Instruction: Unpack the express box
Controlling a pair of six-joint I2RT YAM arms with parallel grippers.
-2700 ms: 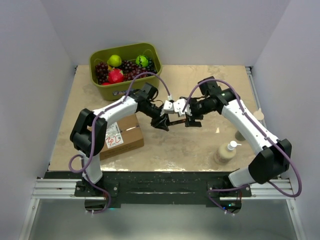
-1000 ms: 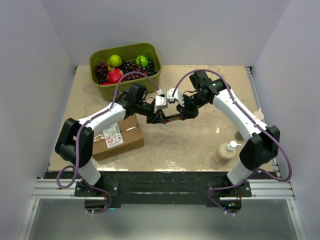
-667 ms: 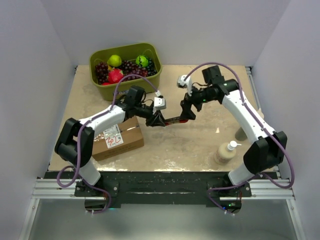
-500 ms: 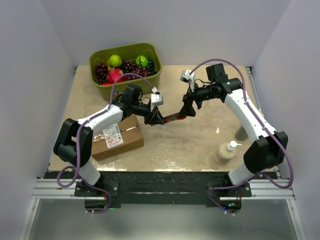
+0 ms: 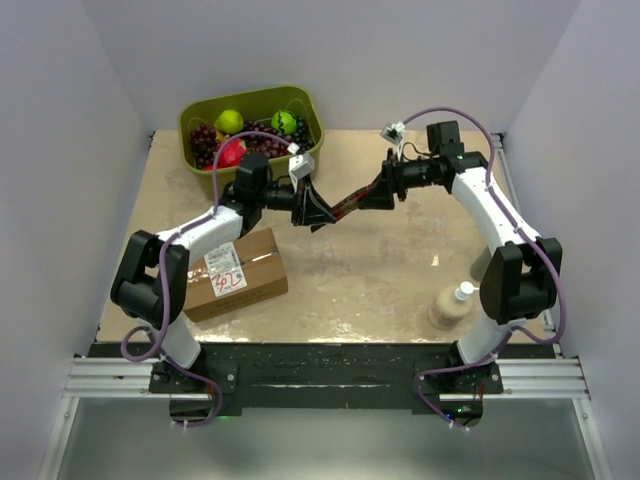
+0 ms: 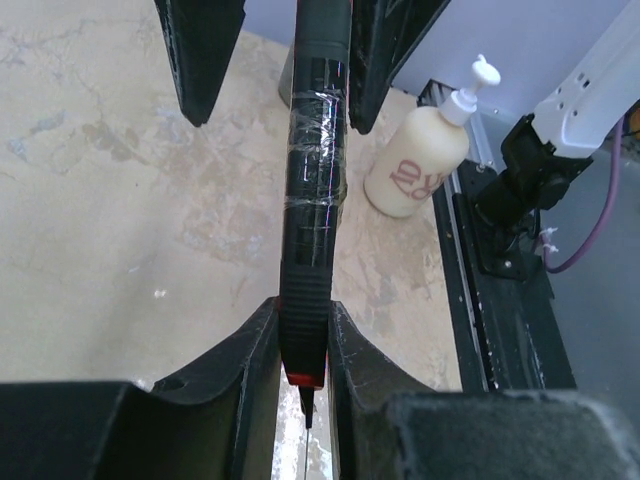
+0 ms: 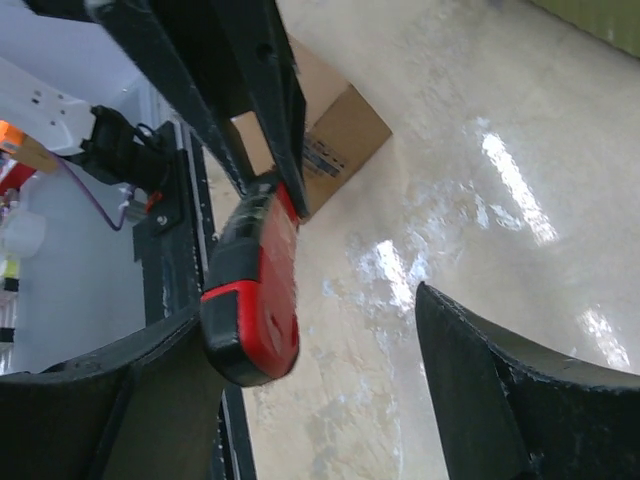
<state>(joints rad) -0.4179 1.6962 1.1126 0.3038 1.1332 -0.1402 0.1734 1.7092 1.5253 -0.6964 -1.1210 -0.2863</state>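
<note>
The express box [image 5: 235,275] lies on the worktop [image 5: 380,280], left of and nearer the arm bases than the left pincer [image 5: 318,212], apart from it. That pincer is clenched on a black-and-red tool [image 6: 315,200]. The right pincer [image 5: 378,194] is released, its jaws spread around the tool's far end.

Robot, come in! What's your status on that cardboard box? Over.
Left gripper shut on red-and-black tool. Right gripper open around its other end. Express box closed, taped. Fruit bin, pump bottle apart from it.
</note>
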